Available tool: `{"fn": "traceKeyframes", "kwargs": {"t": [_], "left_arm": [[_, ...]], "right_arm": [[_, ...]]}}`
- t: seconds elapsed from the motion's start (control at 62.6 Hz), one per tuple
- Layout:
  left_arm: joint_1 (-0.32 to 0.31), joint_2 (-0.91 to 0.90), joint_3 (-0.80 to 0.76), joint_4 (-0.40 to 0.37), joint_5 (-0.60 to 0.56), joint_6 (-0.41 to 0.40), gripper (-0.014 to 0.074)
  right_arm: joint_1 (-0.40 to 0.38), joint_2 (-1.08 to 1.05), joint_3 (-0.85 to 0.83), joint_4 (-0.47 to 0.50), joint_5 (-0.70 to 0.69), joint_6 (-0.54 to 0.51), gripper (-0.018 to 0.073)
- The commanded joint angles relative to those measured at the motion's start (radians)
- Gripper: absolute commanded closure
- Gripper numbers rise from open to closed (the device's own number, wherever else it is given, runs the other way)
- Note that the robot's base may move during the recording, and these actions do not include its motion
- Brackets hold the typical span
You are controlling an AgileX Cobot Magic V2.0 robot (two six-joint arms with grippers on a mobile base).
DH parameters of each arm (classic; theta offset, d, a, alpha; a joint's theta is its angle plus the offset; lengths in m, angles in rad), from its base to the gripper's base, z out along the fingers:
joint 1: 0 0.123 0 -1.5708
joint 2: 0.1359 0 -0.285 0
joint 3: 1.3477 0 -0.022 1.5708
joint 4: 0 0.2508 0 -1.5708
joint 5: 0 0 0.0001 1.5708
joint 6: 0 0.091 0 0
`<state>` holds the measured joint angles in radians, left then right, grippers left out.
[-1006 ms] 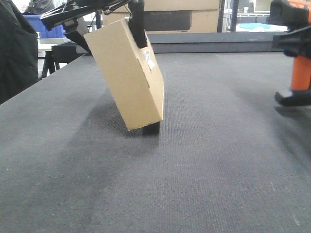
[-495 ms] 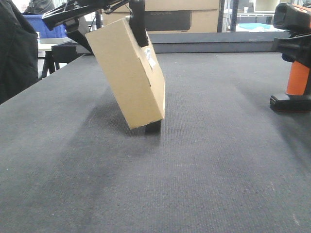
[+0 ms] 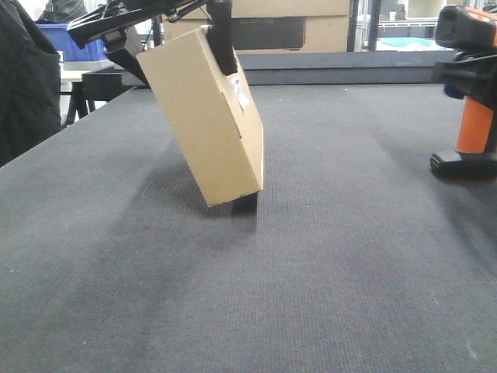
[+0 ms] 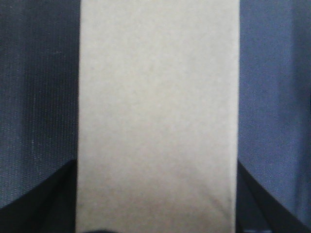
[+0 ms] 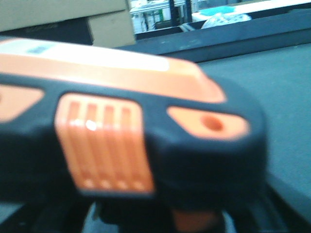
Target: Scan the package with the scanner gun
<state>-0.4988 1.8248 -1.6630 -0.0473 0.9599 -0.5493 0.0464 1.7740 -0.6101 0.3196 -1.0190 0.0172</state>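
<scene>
The package [image 3: 206,116], a flat brown cardboard box with a small white label [image 3: 241,97] on its narrow side, hangs tilted with its lower corner just over the dark table [image 3: 311,256]. My left gripper [image 3: 175,48] is shut on its top end, one finger on each narrow side. In the left wrist view the package [image 4: 158,116] fills the middle, with a dark finger [image 4: 43,204] at each lower corner. The scanner gun [image 3: 475,116] stands at the far right with its black base on the table, and my right gripper [image 3: 468,74] is shut around it under the head. The scanner gun's head [image 5: 121,121] fills the right wrist view and hides the fingers.
Larger brown cartons [image 3: 295,23] stand behind the table's raised back ledge [image 3: 349,66]. A blue bin [image 3: 66,39] and a dark-clothed figure [image 3: 23,85] are at the left edge. The scanner gun sits close to the frame's right border.
The scanner gun shifted left and farther into view with my right gripper, then stayed still for the last half second. The package and left gripper barely moved.
</scene>
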Motion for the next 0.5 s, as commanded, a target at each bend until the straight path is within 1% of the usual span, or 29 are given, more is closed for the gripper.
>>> {"fn": "traceKeyframes", "kwargs": {"t": [0.0, 0.271, 0.383, 0.479], "left_arm": [[-0.002, -0.012, -0.005, -0.003, -0.017, -0.003, 0.0707], [-0.002, -0.012, -0.005, -0.003, -0.017, -0.003, 0.0707], [-0.002, -0.012, -0.005, -0.003, -0.017, -0.003, 0.0707], [0.003, -0.012, -0.005, 0.010, -0.017, -0.003, 0.0707]], "right_arm": [[-0.003, -0.010, -0.005, -0.057, 0.011, 0.005, 0.0076], [-0.003, -0.028, 0.003, -0.062, 0.025, 0.008, 0.0078], [-0.003, -0.030, 0.043, -0.062, 0.025, 0.008, 0.0078], [-0.003, -0.046, 0.097, -0.062, -0.007, 0.008, 0.0078]]}}
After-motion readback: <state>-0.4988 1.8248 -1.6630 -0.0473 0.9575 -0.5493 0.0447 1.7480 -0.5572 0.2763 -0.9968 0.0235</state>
